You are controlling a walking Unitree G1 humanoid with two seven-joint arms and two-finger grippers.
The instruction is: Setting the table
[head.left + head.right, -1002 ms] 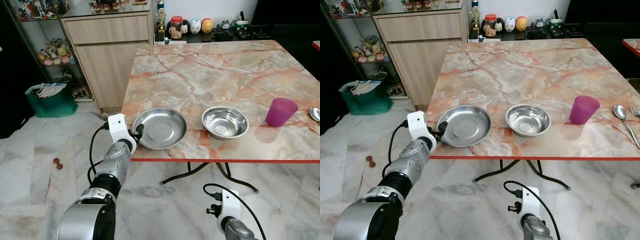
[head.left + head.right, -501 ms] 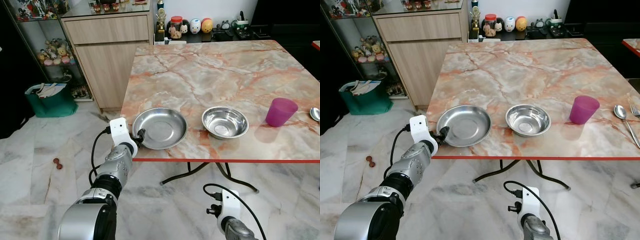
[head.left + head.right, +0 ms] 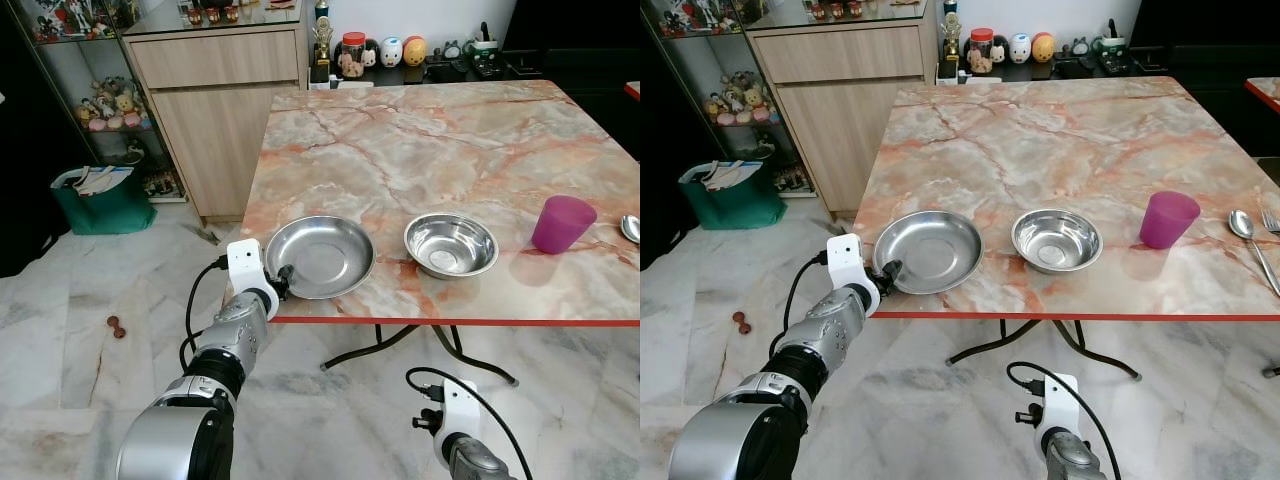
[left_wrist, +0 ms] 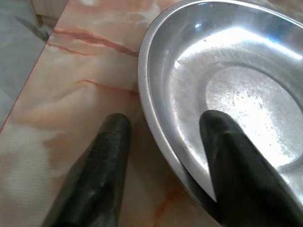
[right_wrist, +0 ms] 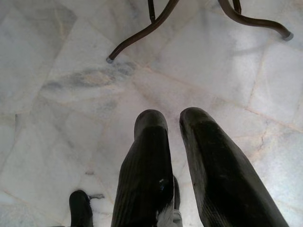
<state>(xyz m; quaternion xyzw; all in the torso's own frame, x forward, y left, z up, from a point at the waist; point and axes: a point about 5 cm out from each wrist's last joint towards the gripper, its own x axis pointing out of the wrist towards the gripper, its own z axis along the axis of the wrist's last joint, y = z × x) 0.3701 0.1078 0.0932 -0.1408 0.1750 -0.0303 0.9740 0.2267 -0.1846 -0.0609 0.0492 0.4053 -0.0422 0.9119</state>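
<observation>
Steel plate (image 3: 320, 256) beside bowl (image 3: 450, 244), purple cup (image 3: 562, 223) beyond.

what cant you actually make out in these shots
- Spoon: cut off by the right edge in the left eye view.
- Fork: cut by the right edge of the right eye view.
- Left gripper: the wrist view shows fingers astride the plate rim, but contact is unclear.
- Jars behind the table: too small to identify contents.
</observation>
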